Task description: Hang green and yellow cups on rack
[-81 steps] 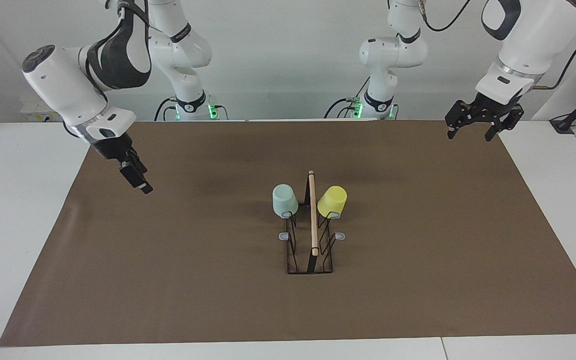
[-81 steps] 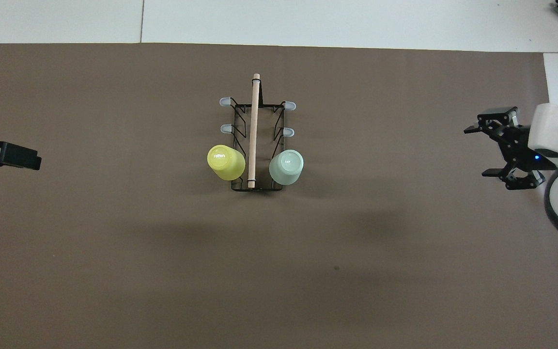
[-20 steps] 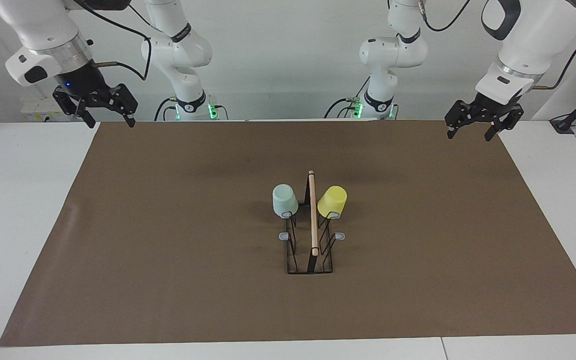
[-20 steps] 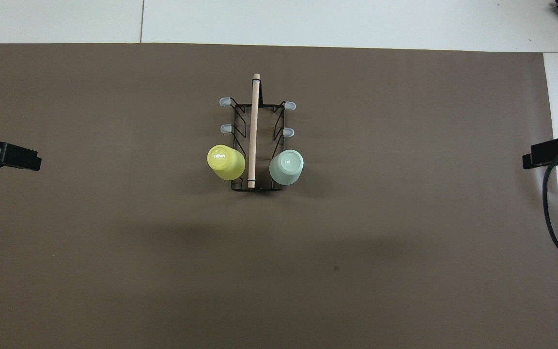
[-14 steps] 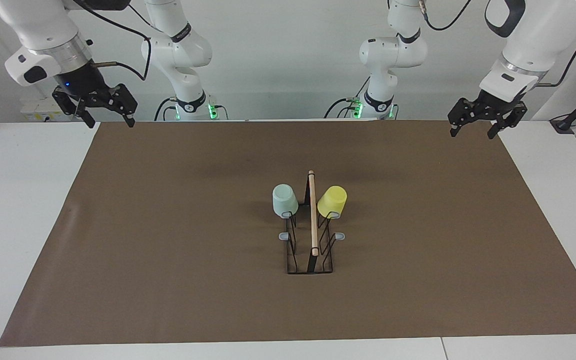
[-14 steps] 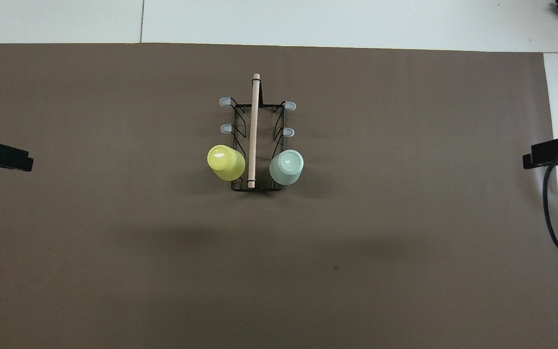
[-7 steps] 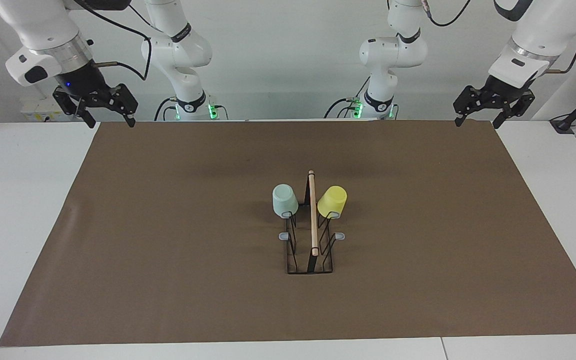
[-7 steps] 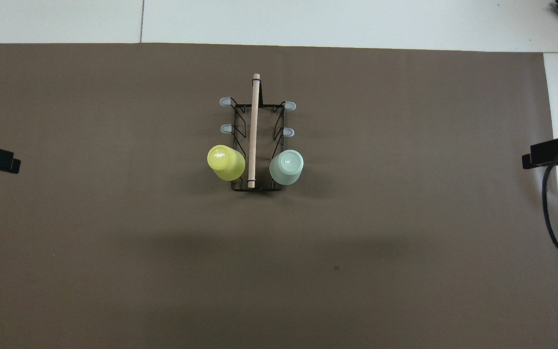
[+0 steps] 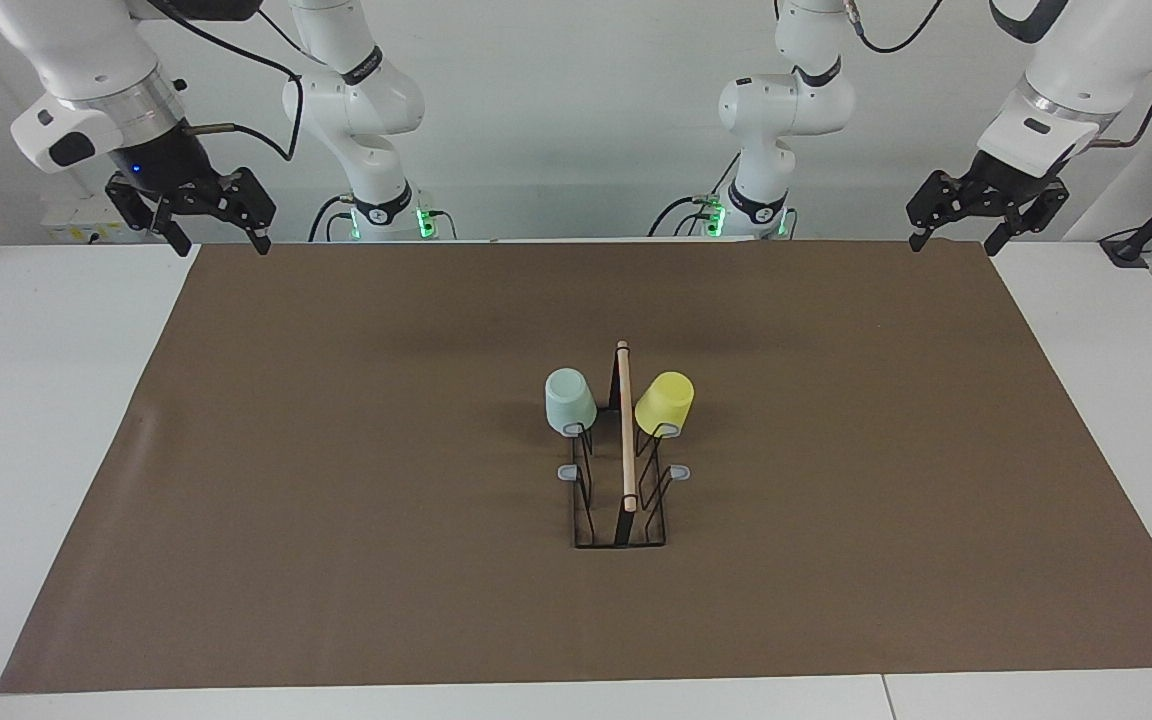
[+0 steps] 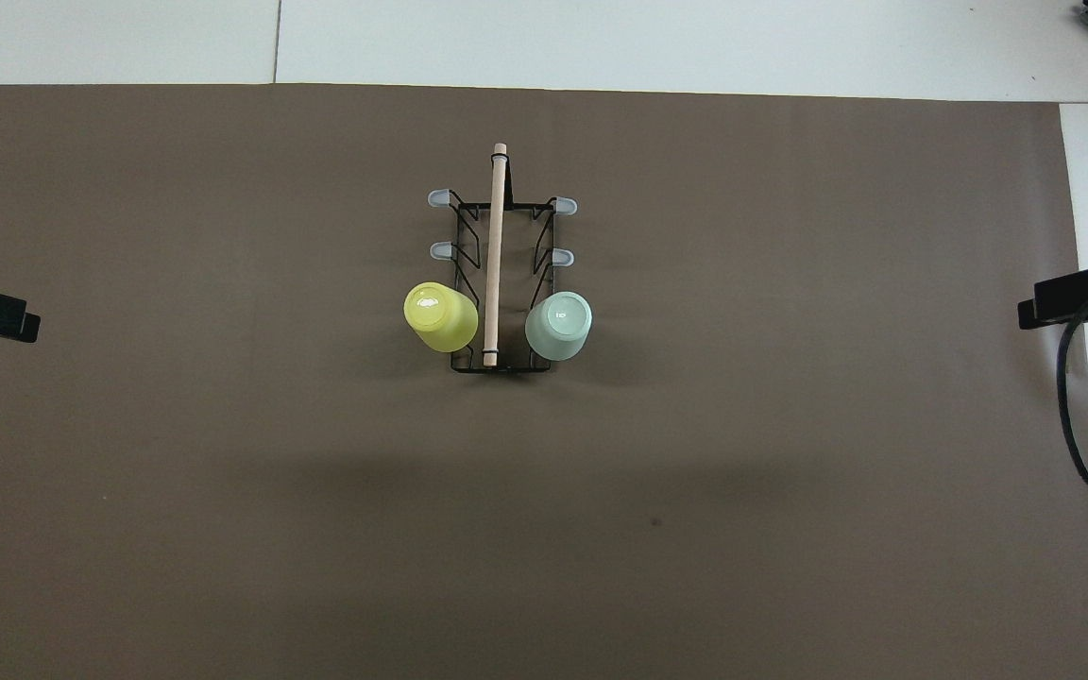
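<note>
Mat (image 9: pixel 336 450): brown sheet covering most of the white table (image 9: pixel 46 420); carries everything below.

Right arm (image 9: pixel 86 70): enters from its own end of the table. Right gripper (image 9: pixel 215 240) hangs in the air over the mat's side edge, fingers apart, nothing between them. Waiting.

Left arm (image 9: pixel 1076 70): mirror posture at the other end. Left gripper (image 9: pixel 952 240) is raised over the matching side edge of the mat, fingers apart, holding nothing.

Rack (image 9: pixel 621 500): black wire frame standing mid-mat, well apart from both grippers and about midway between them. Its rod (image 9: pixel 625 425) gives the long axis, which runs from the robots outward, so the prongs branch off sideways, one row toward each arm's end.

Green cup (image 9: pixel 569 401): upside down on the prong nearest the robots, on the row toward the right arm's end. The right gripper is the nearer one.

Yellow cup (image 9: pixel 665 403): upside down on the matching prong of the row toward the left arm's end, tilted slightly outward. The left gripper is the nearer one.

Free prongs: four grey tips, farther from the robots than the cups.

Assessment: both cups hang; the task looks complete, and no further reach seems called for.
</note>
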`<state>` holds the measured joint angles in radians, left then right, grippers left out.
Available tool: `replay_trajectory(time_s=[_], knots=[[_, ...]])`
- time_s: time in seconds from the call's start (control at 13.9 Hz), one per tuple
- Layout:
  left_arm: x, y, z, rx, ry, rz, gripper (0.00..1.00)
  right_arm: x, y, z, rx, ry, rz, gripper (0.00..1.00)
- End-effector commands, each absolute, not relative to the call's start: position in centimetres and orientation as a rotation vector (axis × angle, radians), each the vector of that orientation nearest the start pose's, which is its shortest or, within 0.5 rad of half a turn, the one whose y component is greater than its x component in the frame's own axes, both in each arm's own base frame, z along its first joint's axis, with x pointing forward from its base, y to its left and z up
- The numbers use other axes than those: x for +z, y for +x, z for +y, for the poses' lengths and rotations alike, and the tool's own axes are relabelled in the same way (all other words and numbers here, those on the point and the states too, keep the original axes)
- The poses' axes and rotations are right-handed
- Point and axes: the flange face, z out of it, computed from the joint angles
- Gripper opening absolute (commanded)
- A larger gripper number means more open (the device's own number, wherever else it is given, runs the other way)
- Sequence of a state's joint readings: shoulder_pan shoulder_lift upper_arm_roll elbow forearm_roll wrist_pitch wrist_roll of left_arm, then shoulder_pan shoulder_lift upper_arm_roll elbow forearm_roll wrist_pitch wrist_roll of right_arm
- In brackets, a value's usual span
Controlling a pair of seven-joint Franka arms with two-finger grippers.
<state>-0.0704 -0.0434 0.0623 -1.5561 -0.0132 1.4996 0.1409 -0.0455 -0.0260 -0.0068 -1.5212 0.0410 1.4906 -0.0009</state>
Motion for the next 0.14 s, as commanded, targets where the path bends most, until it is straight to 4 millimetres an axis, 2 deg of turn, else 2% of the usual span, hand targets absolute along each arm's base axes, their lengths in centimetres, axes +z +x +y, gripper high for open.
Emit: replay_trajectory(time_s=[0.0,0.07], knots=[[65.1,53.13,-0.26,0.025,-3.166,0.252,1.0,65.44,53.86,-2.34,-0.006,-3.105,0.096,1.0],[65.02,53.18,-0.27,0.028,-3.166,0.252,1.0,65.46,53.88,-2.34,-0.008,-3.105,0.096,1.0]])
